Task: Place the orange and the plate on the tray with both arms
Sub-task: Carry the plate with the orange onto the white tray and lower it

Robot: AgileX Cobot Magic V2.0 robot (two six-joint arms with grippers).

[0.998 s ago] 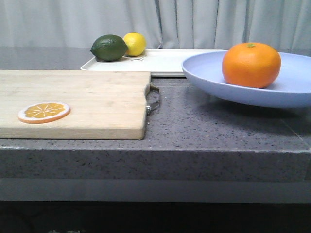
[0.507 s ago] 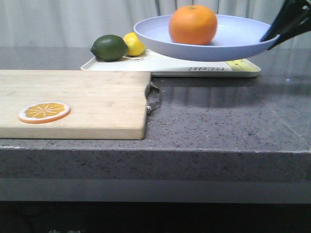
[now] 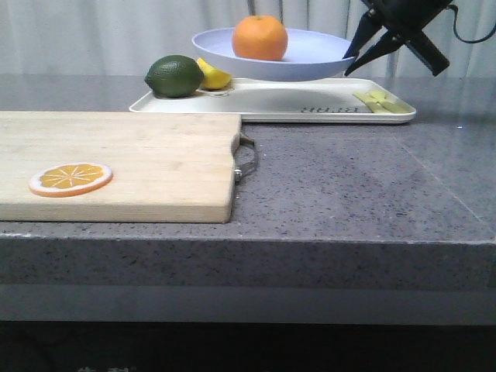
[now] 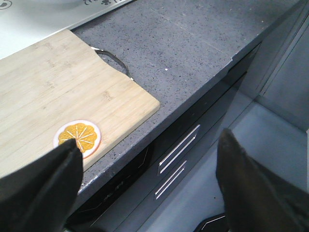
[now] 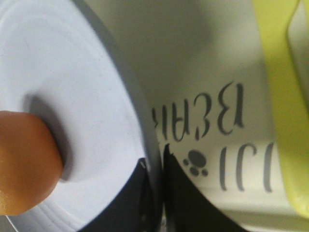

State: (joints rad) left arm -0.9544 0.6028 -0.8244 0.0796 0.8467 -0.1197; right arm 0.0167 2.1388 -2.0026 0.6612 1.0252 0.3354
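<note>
The right gripper (image 3: 358,56) is clamped on the near right rim of the plate (image 3: 310,60), one black finger above the rim and one below it, as the right wrist view shows with the fingers (image 5: 145,193) pinched tight against the plate's edge. The plate hangs above the back part of the tray (image 3: 271,105), roughly level, and it is hard to tell from the front whether its base touches the tray. The orange (image 3: 260,37) sits in the middle of the plate, upright with its stem end on top.

On the tray's far left corner lie a dark green lime (image 3: 174,76) and a yellow lemon (image 3: 213,76), the lemon partly hidden behind the plate's rim. A pale yellow-green item (image 3: 380,103) lies flat on the tray's right end, beside the grey lettering.

The left gripper (image 4: 145,193) is spread wide and holds nothing; it hangs off the front edge of the counter (image 4: 193,53), over the cabinet fronts. Beneath it lies the wooden cutting board (image 3: 124,163), with a flat orange slice (image 3: 70,179) near its front edge.
</note>
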